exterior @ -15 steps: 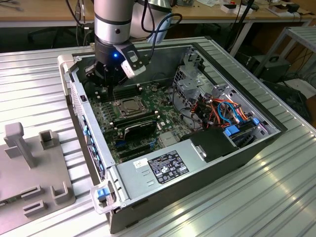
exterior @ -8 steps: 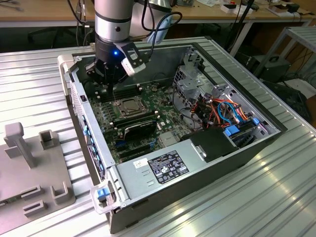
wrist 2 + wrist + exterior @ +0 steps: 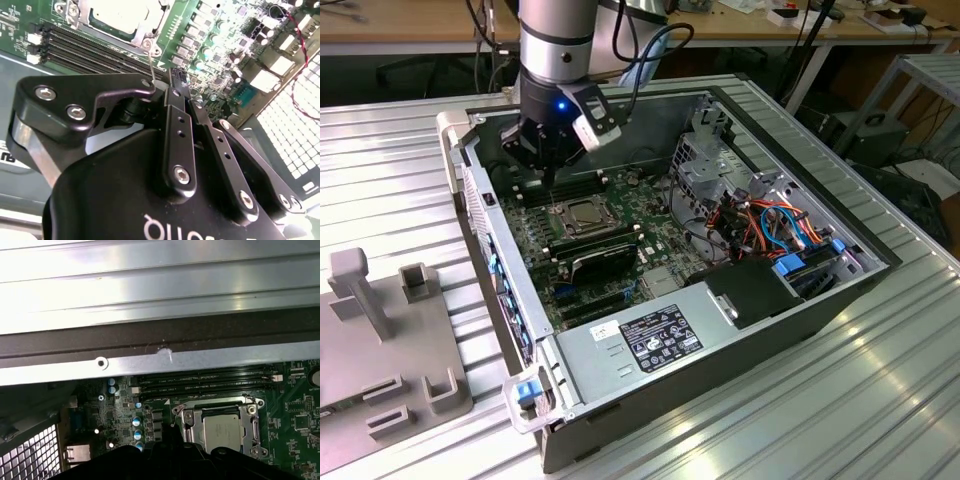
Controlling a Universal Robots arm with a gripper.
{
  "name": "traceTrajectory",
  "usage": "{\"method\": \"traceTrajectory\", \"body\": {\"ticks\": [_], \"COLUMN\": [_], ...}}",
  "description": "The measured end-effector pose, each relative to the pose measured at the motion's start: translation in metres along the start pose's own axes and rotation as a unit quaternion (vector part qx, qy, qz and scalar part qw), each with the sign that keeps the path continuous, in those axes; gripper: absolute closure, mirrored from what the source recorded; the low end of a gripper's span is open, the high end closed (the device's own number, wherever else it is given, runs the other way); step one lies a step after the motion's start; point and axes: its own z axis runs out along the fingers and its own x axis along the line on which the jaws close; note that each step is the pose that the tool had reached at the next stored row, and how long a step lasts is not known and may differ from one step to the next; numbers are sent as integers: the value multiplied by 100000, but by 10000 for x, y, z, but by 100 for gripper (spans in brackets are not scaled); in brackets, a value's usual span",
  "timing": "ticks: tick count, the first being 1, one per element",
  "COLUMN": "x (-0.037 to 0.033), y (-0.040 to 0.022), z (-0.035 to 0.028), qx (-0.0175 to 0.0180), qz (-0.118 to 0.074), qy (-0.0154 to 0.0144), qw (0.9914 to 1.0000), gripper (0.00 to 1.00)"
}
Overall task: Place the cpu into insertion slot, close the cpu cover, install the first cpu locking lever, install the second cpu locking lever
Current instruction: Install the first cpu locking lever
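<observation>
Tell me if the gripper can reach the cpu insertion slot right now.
Likely yes: the gripper hangs inside the open computer case right beside the insertion slot, with only low memory slots between them.

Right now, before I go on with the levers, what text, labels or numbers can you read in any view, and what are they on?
Power supply label, exterior view: black and white sticker, print too small to read.
Memory slots, first wrist view: short white strips of print, too blurred to read.
Pincer housing, second wrist view: white lettering, upside down and cut off by the picture edge, not readable.
Nothing can be quoted as it reads.
</observation>
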Motion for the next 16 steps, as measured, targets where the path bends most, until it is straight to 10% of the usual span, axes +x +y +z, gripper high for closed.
{"method": "traceTrajectory", "body": {"ticks": [16], "x": [-101], "y": [0], "z": [-1], "qx": [-98], "qz": [-916], "qy": [16], "qw": [99996], "gripper": [89]}}
